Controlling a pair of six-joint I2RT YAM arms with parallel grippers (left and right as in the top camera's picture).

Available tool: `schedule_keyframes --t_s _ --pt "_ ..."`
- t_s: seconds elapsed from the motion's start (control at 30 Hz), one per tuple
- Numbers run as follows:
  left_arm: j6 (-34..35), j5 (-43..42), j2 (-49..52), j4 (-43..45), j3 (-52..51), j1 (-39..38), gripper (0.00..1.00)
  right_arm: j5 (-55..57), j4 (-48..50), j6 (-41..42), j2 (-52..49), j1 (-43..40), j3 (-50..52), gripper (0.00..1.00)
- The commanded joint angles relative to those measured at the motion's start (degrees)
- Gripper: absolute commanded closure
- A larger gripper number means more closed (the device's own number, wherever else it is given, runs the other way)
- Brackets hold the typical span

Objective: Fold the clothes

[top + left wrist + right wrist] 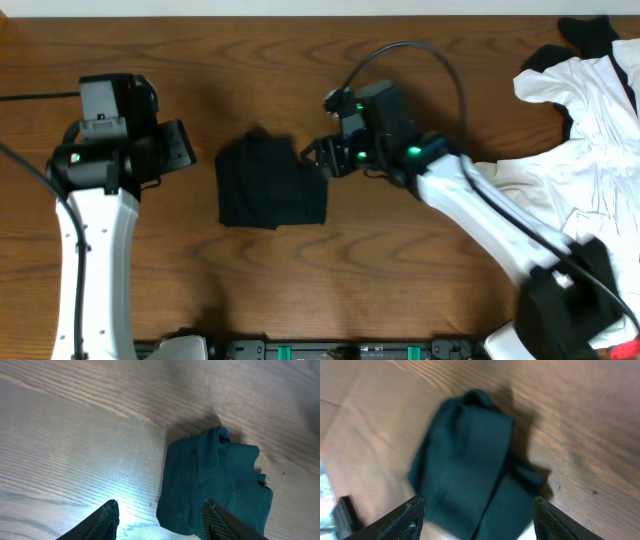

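Note:
A black shirt [270, 182] lies folded into a small square bundle on the wooden table, between the two arms. My left gripper [190, 148] hovers just left of it, open and empty. In the left wrist view the shirt [215, 480] lies ahead and to the right of the left gripper [160, 516], and one fingertip [212, 519] overlaps the shirt's near edge. My right gripper [316, 160] stands at the bundle's right edge, open. In the right wrist view the right gripper [479, 514] has its jaws spread wide over the shirt [465, 460], gripping nothing.
A pile of white and black clothes [590, 120] is heaped at the table's right edge, partly under the right arm. A black cable [430, 55] loops above the right wrist. The arms' bases stand along the front edge [330, 350].

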State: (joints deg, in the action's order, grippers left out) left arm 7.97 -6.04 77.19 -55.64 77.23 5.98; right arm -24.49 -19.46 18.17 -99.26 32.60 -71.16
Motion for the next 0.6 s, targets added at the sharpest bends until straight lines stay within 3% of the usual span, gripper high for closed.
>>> schedule_keyframes --t_s 0.0,0.1,0.27,0.57 --pt "0.74 -1.27 2.43 -0.7 -0.13 0.22 0.44 -1.64 4.44 3.69 -7.21 0.02 0.02 0.33" --pt "0.76 -1.29 5.01 -1.31 -0.13 0.22 0.44 -8.13 11.69 3.8 -12.74 0.0 0.02 0.33" --pt "0.96 -2.4 7.96 -2.21 -0.13 0.22 0.44 -12.37 15.04 7.52 -18.25 0.02 0.02 0.35" --pt "0.96 -2.54 9.16 -2.16 -0.13 0.22 0.44 -15.91 20.52 7.5 -19.47 0.04 0.02 0.36"
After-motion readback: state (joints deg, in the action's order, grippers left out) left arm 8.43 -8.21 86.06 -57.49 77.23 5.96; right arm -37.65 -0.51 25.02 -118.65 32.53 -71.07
